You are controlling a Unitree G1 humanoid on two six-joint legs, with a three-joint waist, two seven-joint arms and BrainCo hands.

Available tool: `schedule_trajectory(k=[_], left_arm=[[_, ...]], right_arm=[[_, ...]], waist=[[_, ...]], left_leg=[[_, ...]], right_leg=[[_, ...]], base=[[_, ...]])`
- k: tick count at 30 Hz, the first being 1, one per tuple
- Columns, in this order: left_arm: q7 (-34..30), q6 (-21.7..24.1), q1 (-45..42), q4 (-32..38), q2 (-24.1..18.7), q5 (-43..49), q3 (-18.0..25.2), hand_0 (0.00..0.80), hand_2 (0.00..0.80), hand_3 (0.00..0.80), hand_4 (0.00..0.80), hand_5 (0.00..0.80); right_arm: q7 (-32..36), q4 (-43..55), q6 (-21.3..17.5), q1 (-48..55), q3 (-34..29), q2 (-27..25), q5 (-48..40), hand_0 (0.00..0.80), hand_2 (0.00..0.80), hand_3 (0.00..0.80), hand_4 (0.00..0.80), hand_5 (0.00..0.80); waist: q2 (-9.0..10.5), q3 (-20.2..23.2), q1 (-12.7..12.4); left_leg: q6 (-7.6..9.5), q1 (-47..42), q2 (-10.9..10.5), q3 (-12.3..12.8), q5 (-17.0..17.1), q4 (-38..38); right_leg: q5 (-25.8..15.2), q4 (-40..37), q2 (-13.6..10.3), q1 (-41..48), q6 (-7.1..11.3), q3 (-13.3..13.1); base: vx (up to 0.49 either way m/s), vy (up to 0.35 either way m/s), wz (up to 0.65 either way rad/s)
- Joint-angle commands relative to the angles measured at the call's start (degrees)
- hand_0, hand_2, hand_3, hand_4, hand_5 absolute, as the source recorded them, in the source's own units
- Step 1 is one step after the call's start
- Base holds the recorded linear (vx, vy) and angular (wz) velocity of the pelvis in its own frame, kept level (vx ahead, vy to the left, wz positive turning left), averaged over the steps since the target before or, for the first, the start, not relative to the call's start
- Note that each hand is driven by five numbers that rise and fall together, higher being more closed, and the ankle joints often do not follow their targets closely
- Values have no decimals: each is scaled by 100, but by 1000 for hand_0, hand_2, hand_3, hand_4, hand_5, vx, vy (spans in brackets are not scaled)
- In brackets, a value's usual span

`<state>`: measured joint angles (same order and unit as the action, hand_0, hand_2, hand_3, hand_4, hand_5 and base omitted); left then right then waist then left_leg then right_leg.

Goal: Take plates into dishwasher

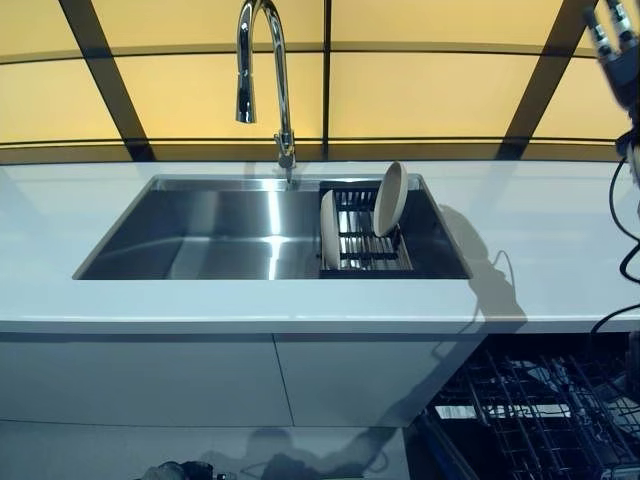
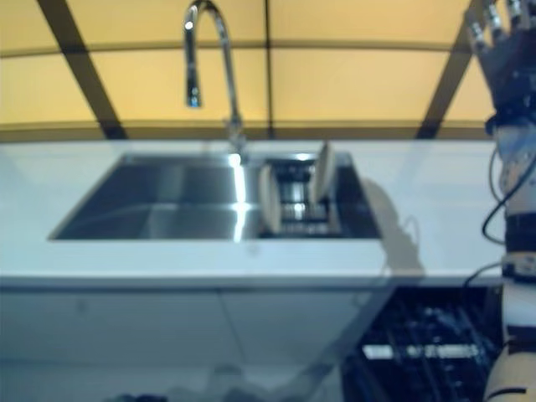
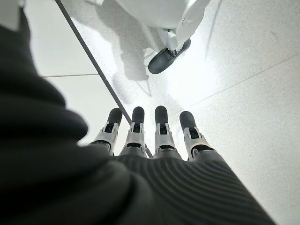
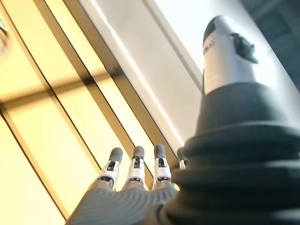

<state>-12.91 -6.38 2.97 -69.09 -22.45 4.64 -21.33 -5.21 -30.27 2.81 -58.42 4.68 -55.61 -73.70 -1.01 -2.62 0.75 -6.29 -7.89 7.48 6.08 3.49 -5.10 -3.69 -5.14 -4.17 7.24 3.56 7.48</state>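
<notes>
Standing on edge in the rack [image 1: 366, 250] at the sink's [image 1: 215, 235] right end are two plates [image 1: 389, 198]. Raised high at far right, the right robot hand [image 2: 502, 46] is empty, fingers straight; the left robot hand [image 3: 154, 140] hangs over the floor [image 3: 243, 75], fingers straight. The dishwasher [image 1: 530, 410] is open below the surface [image 1: 560, 240].

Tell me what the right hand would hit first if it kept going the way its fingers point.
Probably the yellow panelled wall. The right hand is raised, open and empty, with its fingers pointing at the wall, and nothing shows between them. The gap can't be judged.
</notes>
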Motion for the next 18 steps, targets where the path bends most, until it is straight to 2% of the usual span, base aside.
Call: schedule_trajectory(k=[1,2,3,5,6,8,10,12,14,16,17,18], left_arm=[[182,-107,440,-340,-226,-273,-283,0,0,0,0,0],[173,-88,454,-315,-220,-243,-266,0,0,0,0,0],[115,-165,541,-179,-210,-282,-322,0,0,0,0,0],[-23,-294,582,-9,-206,-51,-307,0,0,0,0,0],[3,-377,615,118,-251,-208,-446,0,0,0,0,0],[-6,-505,693,258,-324,-287,-379,0,0,0,0,0],[44,-610,802,251,-445,-413,-399,0,0,0,0,0],[-72,-575,885,153,-561,-398,-368,0,0,0,0,0],[-170,-546,943,106,-585,-366,-322,0,0,0,0,0],[-290,-577,1025,85,-563,-258,-330,0,0,0,0,0],[-321,-584,1040,106,-566,-164,-348,0,0,0,0,0],[-326,-601,1045,122,-580,-125,-375,0,0,0,0,0]], right_arm=[[-764,-694,39,-1279,803,-463,976,0,0,0,0,0],[-854,-812,82,-1465,1034,-503,1139,0,0,0,0,0],[-1193,-875,274,-1697,1330,-561,1383,0,0,0,0,0],[-1381,-948,557,-1808,1511,-634,1829,0,0,0,0,0],[-1498,-889,773,-1855,1643,-580,2140,0,0,0,0,0],[-1264,-951,1162,-1899,1788,-551,2952,0,0,0,0,0],[-967,-1099,1305,-2072,2148,-546,3324,0,0,0,0,0],[-813,-1198,1421,-2281,2480,-480,3333,0,0,0,0,0],[-692,-1208,1564,-2365,2556,-408,3412,0,0,0,0,0],[-609,-1204,1759,-2344,2582,-394,3619,0,0,0,0,0],[-552,-1183,1810,-2326,2605,-385,3787,0,0,0,0,0],[-495,-1169,1871,-2321,2659,-376,3988,0,0,0,0,0]], waist=[[552,86,-140],[589,6,-167],[534,-156,-262],[475,-221,-228],[443,-255,-220],[410,-330,-228],[427,-357,-253],[467,-355,-269],[479,-381,-300],[478,-389,-337],[461,-426,-334],[442,-480,-300]], left_leg=[[-76,216,69,-61,-590,1113],[-90,475,30,-81,-638,1653],[-183,1044,35,-207,-319,1799],[-130,845,113,-66,-305,1339],[-35,708,-45,-175,-240,1094],[5,577,-89,-147,-113,836],[56,500,-128,-45,-138,688],[119,529,-185,9,-246,777],[167,585,-194,78,-297,864],[290,663,-253,118,-315,859],[355,656,-270,115,-300,849],[393,631,-279,90,-288,833]], right_leg=[[449,472,-531,78,268,58],[452,533,-544,63,215,29],[497,635,-497,131,173,13],[481,758,-571,78,258,111],[344,809,-636,-28,385,58],[220,878,-740,-153,485,33],[171,809,-804,-184,536,146],[198,787,-818,-217,515,198],[253,875,-861,-243,510,282],[437,1142,-863,-211,499,324],[285,1726,-924,-414,553,342],[110,2334,-944,-757,611,219]], base=[[0,0,0],[16,83,1],[23,148,5],[65,191,14],[37,168,9],[1,115,3],[24,73,-2],[62,70,-10],[79,79,-11],[113,69,1],[104,62,10],[149,33,10]])
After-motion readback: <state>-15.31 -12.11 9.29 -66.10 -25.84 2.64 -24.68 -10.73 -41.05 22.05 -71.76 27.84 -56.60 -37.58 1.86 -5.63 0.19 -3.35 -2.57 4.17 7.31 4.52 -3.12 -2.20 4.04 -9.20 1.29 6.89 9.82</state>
